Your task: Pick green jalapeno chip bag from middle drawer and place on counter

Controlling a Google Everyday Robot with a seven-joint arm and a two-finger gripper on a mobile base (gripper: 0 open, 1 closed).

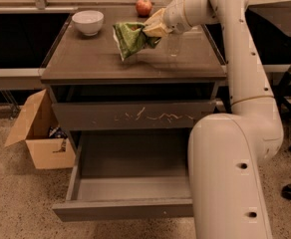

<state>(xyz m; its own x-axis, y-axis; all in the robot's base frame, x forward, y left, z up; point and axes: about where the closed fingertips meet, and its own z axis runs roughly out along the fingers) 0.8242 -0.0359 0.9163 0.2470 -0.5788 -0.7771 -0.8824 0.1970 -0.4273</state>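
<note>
The green jalapeno chip bag [130, 39] hangs from my gripper [153, 29], which is opening at its right end. The bag's lower corner is at or just above the counter [85, 59], near the middle; I cannot tell whether it touches. The arm reaches in from the right over the counter's back right part. The middle drawer [125, 208] is pulled out below and its inside shows nothing in it. My arm's base covers the drawer's right part.
A white bowl [87, 22] stands at the counter's back left. A red apple [144, 6] stands at the back, just behind the gripper. The scratched upper drawer front [135, 116] is closed. An open cardboard box [38, 133] stands on the floor at left. An office chair [290, 108] is at right.
</note>
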